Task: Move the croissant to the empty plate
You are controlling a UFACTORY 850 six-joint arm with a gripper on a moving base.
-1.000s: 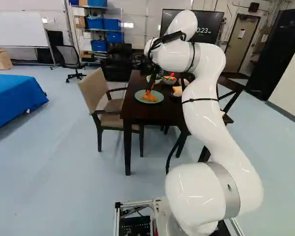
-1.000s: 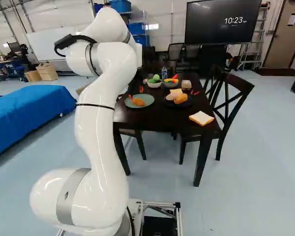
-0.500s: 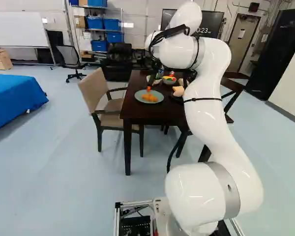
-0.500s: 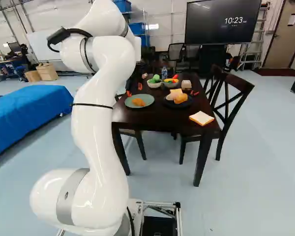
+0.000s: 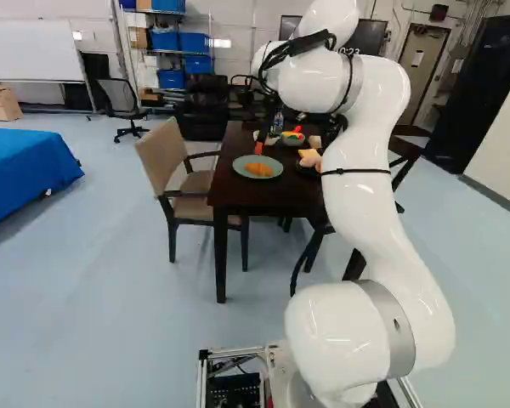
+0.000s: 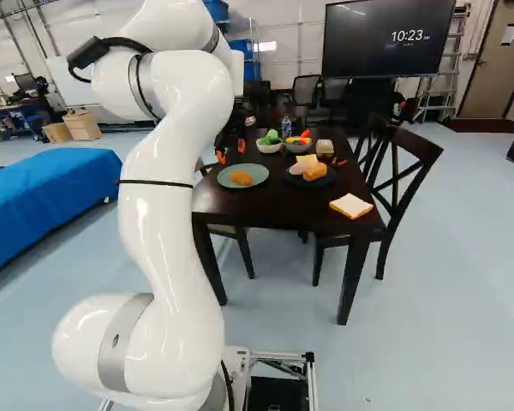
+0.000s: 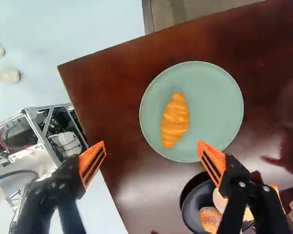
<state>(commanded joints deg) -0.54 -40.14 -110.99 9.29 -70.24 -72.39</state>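
In the right base view my gripper (image 6: 231,151) hangs over the table behind the green plate (image 6: 243,175), pointing down. The wrist view shows the gripper (image 7: 153,152) open, its orange pads wide apart and nothing between them. The croissant (image 7: 175,120) lies on the green plate (image 7: 217,105), ahead of the fingers and touching neither. It is the only food on that plate. A dark plate (image 7: 191,214) with bread pieces on it is partly hidden behind one finger in the wrist view; the right base view shows this dark plate (image 6: 295,181) beside the green one.
On the table (image 6: 265,205) stand two bowls of toy food (image 6: 269,145), a bottle (image 6: 286,127) and a bread slice (image 6: 351,205). Chairs (image 6: 403,171) flank the table; a beige chair (image 5: 166,153) is near the green plate.
My arm has drawn the gripper up and away from the croissant, which stays on the green plate. The fingers remain open. The base has not moved.
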